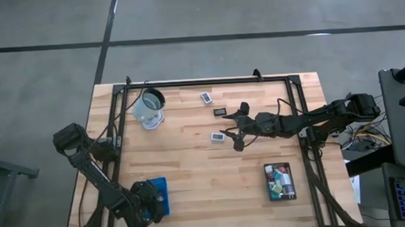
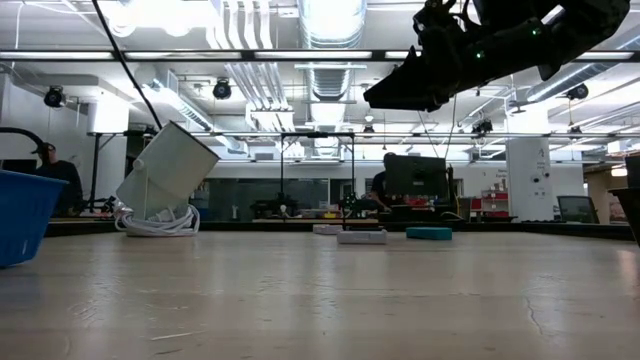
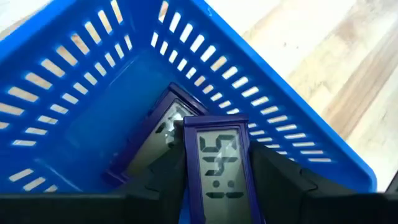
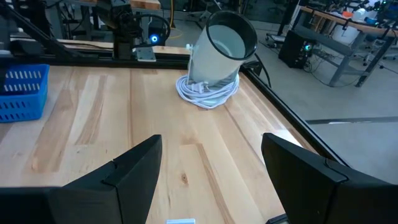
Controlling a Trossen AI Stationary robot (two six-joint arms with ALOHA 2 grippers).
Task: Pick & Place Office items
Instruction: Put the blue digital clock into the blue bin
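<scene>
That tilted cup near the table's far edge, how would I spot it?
Start at the far left corner of the wooden table. There a round cup leans on a coil of white cable. It is the only round, tall thing; the rest are small flat pieces, a basket and a tray.

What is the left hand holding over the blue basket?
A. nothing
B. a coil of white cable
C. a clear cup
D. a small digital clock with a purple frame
D: in the left wrist view, the left hand grips a purple-framed digital clock above the blue basket.
</scene>
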